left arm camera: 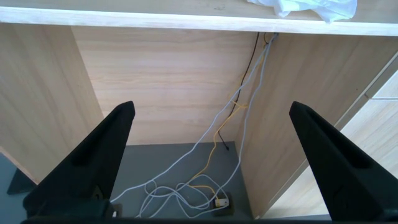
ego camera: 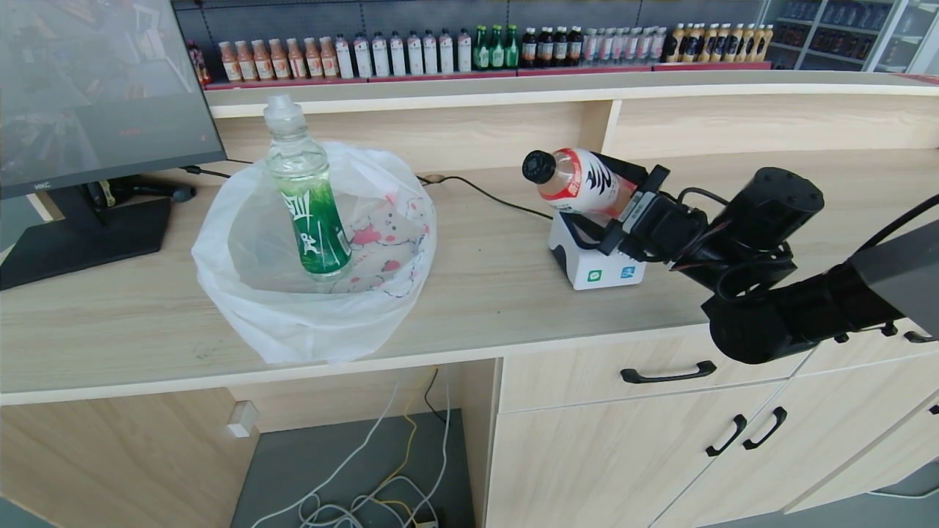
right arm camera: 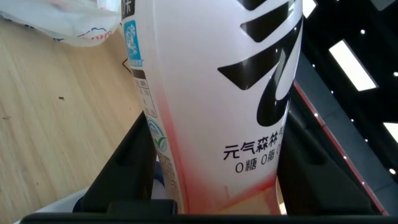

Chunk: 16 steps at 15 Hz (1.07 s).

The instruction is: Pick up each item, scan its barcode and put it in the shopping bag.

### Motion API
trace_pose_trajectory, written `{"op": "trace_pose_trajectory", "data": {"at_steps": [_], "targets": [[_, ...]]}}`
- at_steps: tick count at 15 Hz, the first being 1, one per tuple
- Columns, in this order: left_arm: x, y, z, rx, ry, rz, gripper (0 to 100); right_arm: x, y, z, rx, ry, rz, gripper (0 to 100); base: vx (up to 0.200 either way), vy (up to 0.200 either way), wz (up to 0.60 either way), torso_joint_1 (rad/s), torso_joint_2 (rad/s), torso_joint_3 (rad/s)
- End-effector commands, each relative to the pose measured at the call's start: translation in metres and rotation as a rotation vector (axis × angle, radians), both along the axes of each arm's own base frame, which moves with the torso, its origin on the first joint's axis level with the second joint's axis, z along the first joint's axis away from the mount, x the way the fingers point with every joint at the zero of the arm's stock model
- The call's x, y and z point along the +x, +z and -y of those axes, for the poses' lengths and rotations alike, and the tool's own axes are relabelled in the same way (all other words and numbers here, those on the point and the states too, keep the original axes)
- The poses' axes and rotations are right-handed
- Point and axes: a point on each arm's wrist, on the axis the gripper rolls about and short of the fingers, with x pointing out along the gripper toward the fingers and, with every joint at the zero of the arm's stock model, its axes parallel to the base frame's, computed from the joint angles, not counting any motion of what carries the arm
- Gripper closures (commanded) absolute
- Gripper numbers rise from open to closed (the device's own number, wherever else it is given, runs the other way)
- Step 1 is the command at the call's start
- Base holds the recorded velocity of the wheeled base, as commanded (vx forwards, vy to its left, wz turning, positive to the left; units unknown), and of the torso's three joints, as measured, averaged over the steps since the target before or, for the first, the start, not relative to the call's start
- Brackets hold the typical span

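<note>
So we're looking at the right gripper clamping down on the white bottle, the one with the pinkish bottom and black cap. It's lying tilted with the cap pointing toward the bag side, and it's hovering right over the little white scanner box. We can't tell if it's actually touching the box. The scanner is sitting near the front edge of the counter, right of the middle. From the right wrist camera we're seeing the black fingers pressing against both sides of the bottle, with the label facing us. The shopping bag is slumping open near the front edge, left of the middle and well apart from the scanner. A clear bottle with a green label is standing upright inside it. A monitor is taking up the back left corner. The left gripper is hanging in front of the counter, above its edge, with its jaws spread wide and gripping nothing. It's facing the open space underneath, where some loose cables are trailing down to the floor.
</note>
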Motion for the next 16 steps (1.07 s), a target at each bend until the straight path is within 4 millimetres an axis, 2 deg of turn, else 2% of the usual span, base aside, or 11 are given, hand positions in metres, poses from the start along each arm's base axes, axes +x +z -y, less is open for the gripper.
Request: {"op": "trace_pose_trajectory", "data": {"at_steps": [1,12,16], "targets": [[0.0,0.0,0.0,-0.001,0.0,0.0,0,-0.001,0.001,0.0,0.001,0.001,0.003,100,0.0,0.0,0.0,0.0,0.0,0.0],[0.0,0.0,0.0,-0.001,0.0,0.0,0,-0.011,0.006,-0.005,0.013,0.003,-0.001,100,0.0,0.0,0.0,0.0,0.0,0.0],[0.0,0.0,0.0,-0.001,0.0,0.0,0,-0.017,0.017,-0.002,0.037,-0.01,0.001,100,0.0,0.0,0.0,0.0,0.0,0.0]]}}
